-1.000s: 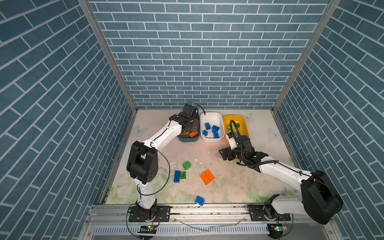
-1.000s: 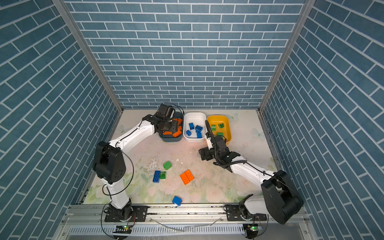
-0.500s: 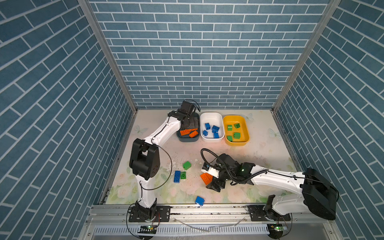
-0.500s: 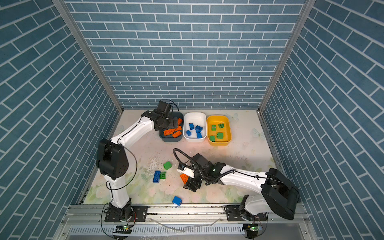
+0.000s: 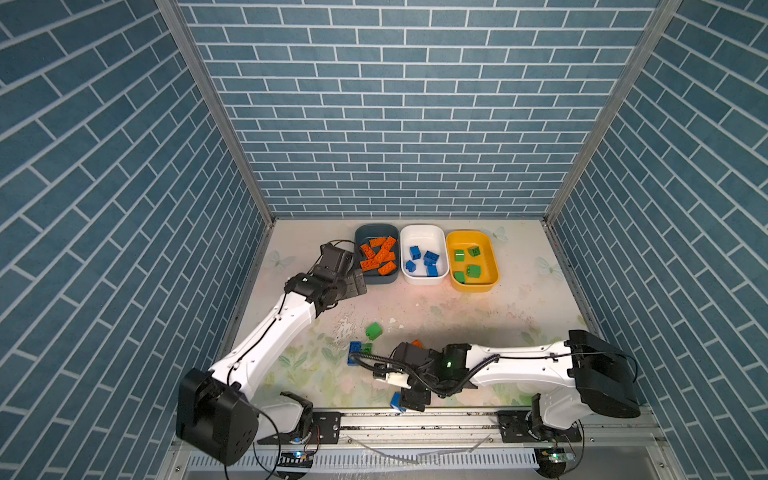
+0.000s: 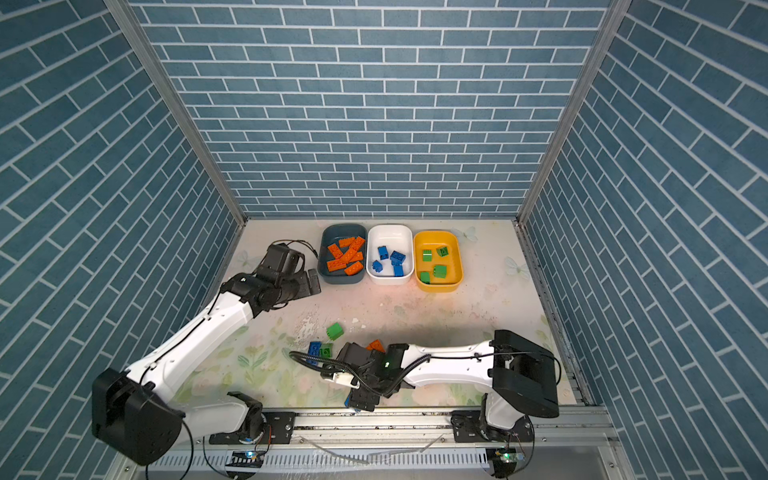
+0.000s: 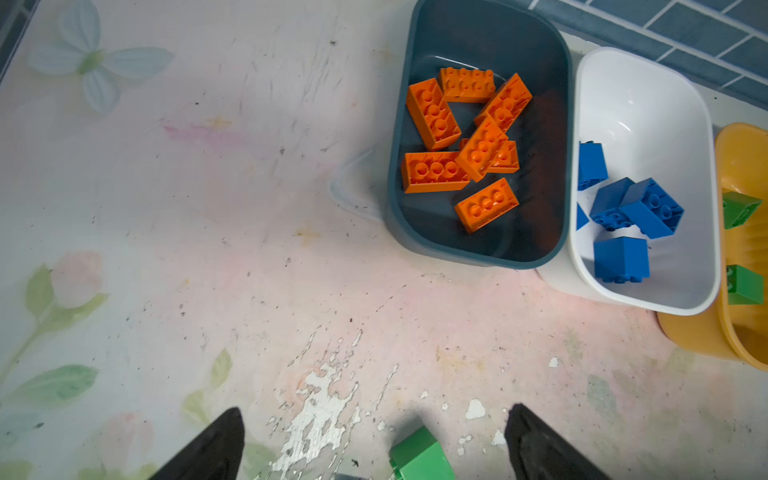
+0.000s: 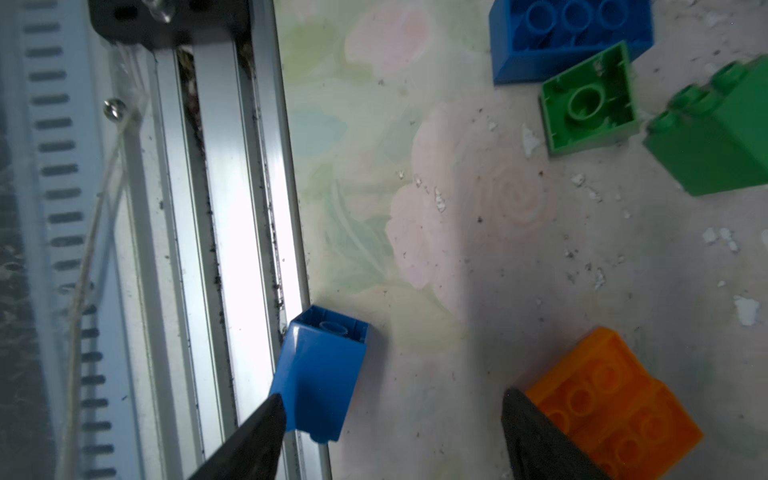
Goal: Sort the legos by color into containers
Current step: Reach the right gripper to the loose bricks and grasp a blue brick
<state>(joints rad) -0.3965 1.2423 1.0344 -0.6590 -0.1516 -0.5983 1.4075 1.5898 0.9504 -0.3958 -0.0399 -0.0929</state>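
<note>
- Right wrist view first: our right gripper has its jaws spread, nothing pinched. A small blue brick sits just inside one fingertip. It's tipped against the metal rail along the front edge of the table, so we've got hardly any room on that side.
- Two orange bricks lie side by side, upside down, by the other fingertip. Whether either finger touches a brick, we can't tell.
- Past that it's bare table, then a long blue brick and a small green brick, both upside down and just beside each other. A chunky green brick sits near them.
- Left wrist view: our left gripper is spread wide and empty, and the chunky green brick shows between its fingertips, down on the table.
- In both top views it hangs just beside the teal tub.
- Farthest back, three tubs in a tight row: teal with orange legos, white tub with blue legos, yellow tub with green legos. Open table between them and the loose bricks.
</note>
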